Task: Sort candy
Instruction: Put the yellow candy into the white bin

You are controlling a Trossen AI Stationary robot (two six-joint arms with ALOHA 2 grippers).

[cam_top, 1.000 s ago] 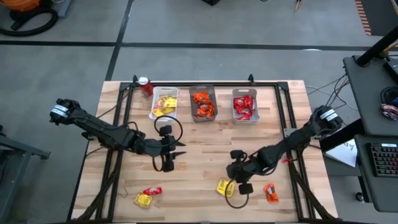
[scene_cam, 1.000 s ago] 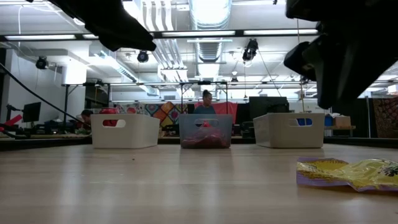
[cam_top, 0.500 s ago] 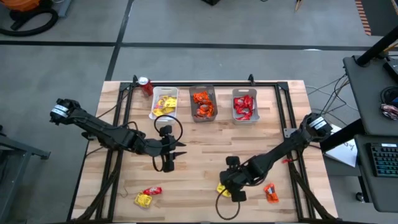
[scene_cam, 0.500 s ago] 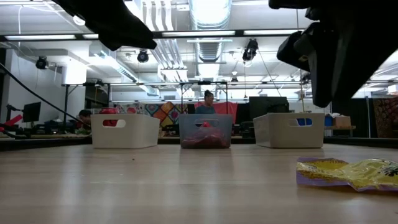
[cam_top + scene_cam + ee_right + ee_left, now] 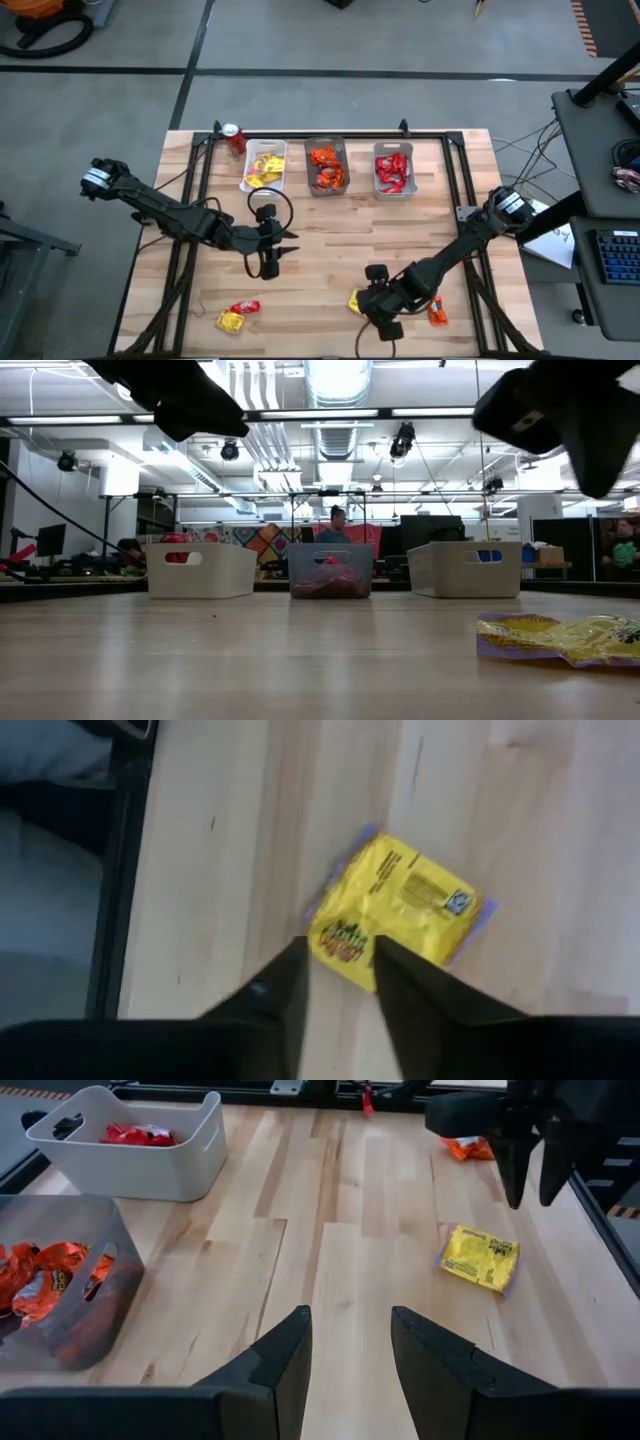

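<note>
Candy is lying loose near the front edge of the counter (image 5: 330,250), and one piece is about to be picked up. A yellow packet (image 5: 400,915) is sitting flat on the wood. The right end effector (image 5: 338,965) is hanging right over it. Its two fingers are spread a little, with nothing between them, and their tips are lining up on the near edge of the packet. They are not squeezing it yet.

Here is what could be going wrong. The packet is thin, flat and shiny. If the fingers are closing too high, they might be sliding off the wrapper and grabbing air. If they are only catching the edge, the packet might be slipping out on the way to the bins. A push from one finger could also be shoving it toward the counter's edge, which is close by.

An orange packet (image 5: 436,314) is lying just beside the right arm. Two more packets, red (image 5: 245,307) and yellow (image 5: 229,321), are waiting at the front left.

The left end effector (image 5: 272,258) is waiting over the middle of the counter, fingers apart and holding nothing.

At the back, the yellow bin (image 5: 264,166), the orange bin (image 5: 326,167) and the red bin (image 5: 394,170) are already holding sorted candy.
</note>
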